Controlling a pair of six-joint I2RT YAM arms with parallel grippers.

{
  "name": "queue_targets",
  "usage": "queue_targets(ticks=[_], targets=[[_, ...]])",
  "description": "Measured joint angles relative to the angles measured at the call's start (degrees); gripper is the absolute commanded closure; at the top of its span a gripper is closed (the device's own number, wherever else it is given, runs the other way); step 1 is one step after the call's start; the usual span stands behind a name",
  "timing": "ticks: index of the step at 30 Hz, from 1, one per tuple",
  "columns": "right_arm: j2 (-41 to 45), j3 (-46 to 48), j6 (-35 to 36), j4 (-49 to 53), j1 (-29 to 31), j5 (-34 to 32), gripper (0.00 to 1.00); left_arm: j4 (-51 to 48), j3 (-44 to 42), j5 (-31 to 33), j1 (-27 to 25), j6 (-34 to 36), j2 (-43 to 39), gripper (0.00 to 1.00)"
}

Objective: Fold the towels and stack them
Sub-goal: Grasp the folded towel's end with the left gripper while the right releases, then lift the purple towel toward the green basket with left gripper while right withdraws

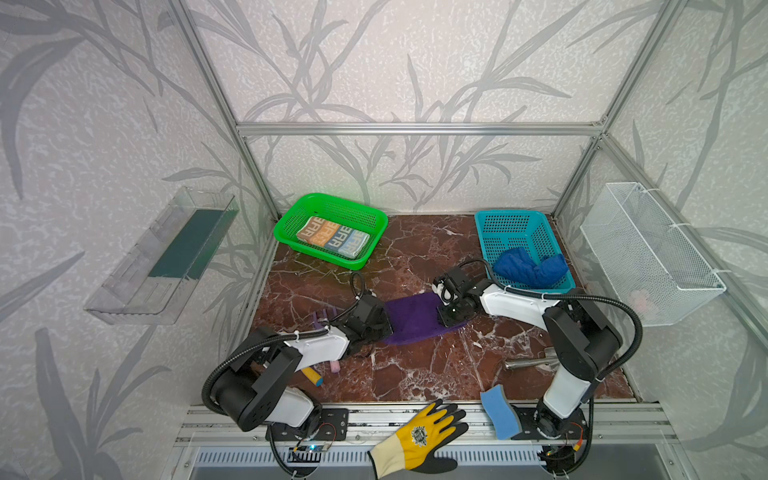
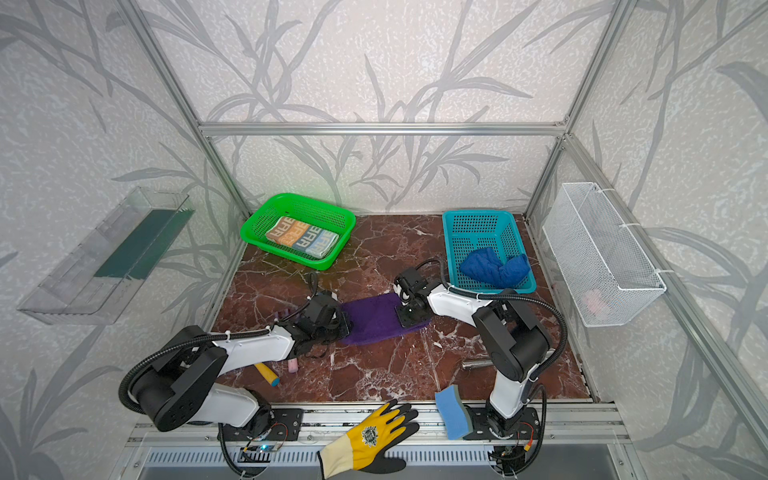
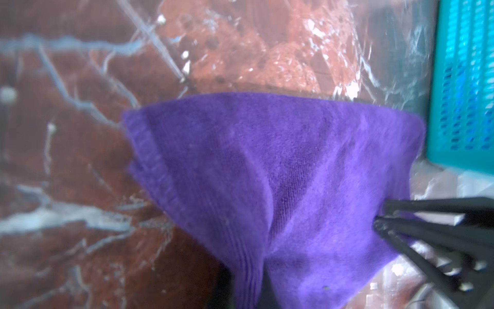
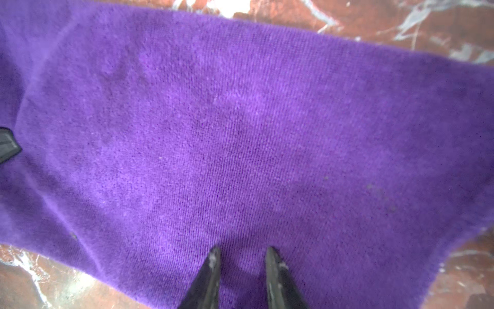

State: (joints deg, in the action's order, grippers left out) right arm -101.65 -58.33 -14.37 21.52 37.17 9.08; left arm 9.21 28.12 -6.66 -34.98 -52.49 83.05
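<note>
A dark purple towel [image 1: 415, 318] [image 2: 374, 316] lies folded in a strip mid-table. My left gripper [image 1: 386, 327] [image 2: 345, 325] is shut on its left end; in the left wrist view the purple towel [image 3: 267, 166] bunches into the pinch and hides the jaws. My right gripper [image 1: 445, 319] [image 2: 409, 314] [image 4: 242, 256] stands on the towel's right end, jaws a little apart, tips touching the purple towel [image 4: 240, 133]. A cream lettered towel [image 1: 332, 237] [image 2: 301, 237] lies folded in the green basket [image 1: 328, 196]. A royal blue towel [image 1: 528, 268] [image 2: 494, 266] sits crumpled in the teal basket [image 1: 511, 214].
A yellow and black glove [image 1: 419, 436] and a light blue sponge [image 1: 496, 411] lie on the front rail. A yellow cylinder [image 1: 311, 376] and a pink piece [image 1: 334, 365] sit by the left arm, a metal tool [image 1: 528, 363] by the right. A wire basket [image 1: 648, 249] hangs on the right wall.
</note>
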Motion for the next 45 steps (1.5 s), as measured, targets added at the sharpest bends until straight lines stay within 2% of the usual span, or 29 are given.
queue_targets(ticks=[7,11,12,14,21,25,36,45], targets=[[1.88,3.19,1.42,-6.21,0.68,0.0,0.6,-8.48,5.84,1.36,-0.07,4.63,2.05,1.0],[6.99,6.58,2.95,-8.11,0.79,-1.64,0.44,-15.39,9.79,4.39,-0.15,8.72,2.84,1.0],[8.9,7.3,3.37,-8.63,0.79,-2.38,0.35,-17.31,10.75,5.57,-0.15,9.77,2.93,1.0],[12.81,8.37,4.07,-10.03,0.79,-4.24,0.01,-21.22,12.98,8.09,-0.15,12.0,3.1,1.0],[26.23,15.54,6.8,-22.88,0.76,-10.95,0.01,-32.61,24.98,18.6,-0.09,23.02,5.66,1.0],[30.69,21.33,7.56,-30.01,0.76,-14.23,0.01,-34.73,31.39,21.46,0.59,31.19,8.44,1.0],[32.37,24.28,12.9,-34.64,0.66,-13.49,0.01,-41.79,54.27,20.5,7.17,50.9,23.23,1.0],[30.67,27.78,16.41,-37.16,0.66,-11.54,0.01,-50.93,73.18,20.09,10.78,60.28,31.34,1.0]])
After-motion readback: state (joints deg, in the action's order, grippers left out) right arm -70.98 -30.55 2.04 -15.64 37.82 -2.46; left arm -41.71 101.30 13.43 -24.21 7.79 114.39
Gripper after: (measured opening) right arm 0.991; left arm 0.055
